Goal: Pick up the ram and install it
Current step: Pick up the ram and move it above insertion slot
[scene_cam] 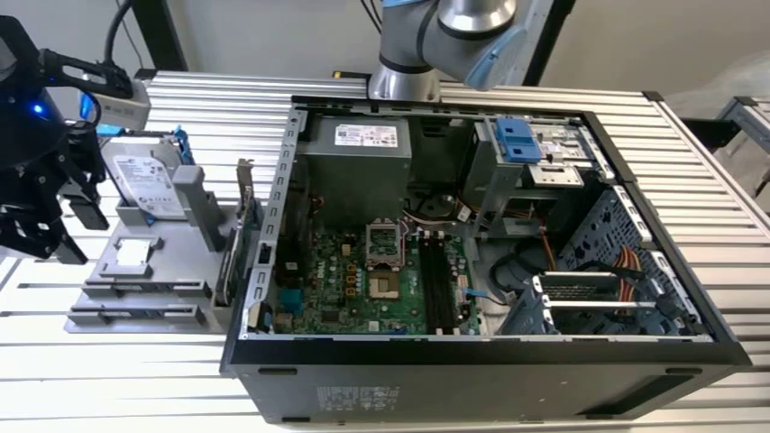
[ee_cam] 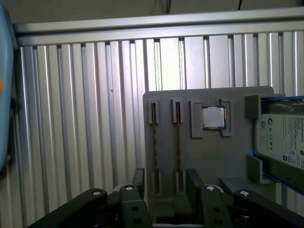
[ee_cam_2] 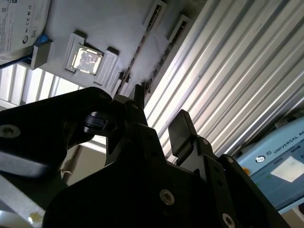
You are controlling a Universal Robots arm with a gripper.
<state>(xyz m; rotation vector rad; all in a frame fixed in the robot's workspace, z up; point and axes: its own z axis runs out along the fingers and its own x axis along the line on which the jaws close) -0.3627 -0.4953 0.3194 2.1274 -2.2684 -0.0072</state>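
Observation:
The ram shows as thin dark strips standing on edge in two narrow slots (ee_cam: 155,142) of a grey holder (ee_cam: 209,161). In the exterior view these slots (scene_cam: 135,290) lie at the holder's near end. My black gripper (ee_cam: 166,183) hangs above that end of the holder, open and holding nothing. In the second wrist view the gripper (ee_cam_2: 159,114) has clear space between its fingers. In the exterior view the gripper (scene_cam: 75,230) is at the far left, beside the holder (scene_cam: 180,271) and apart from it.
A silver hard drive (scene_cam: 144,180) and a processor chip (scene_cam: 132,254) also sit on the holder. The open computer case (scene_cam: 481,352) with its green motherboard (scene_cam: 373,280) stands at the exterior view's right of the holder, on a ribbed metal table (scene_cam: 121,388).

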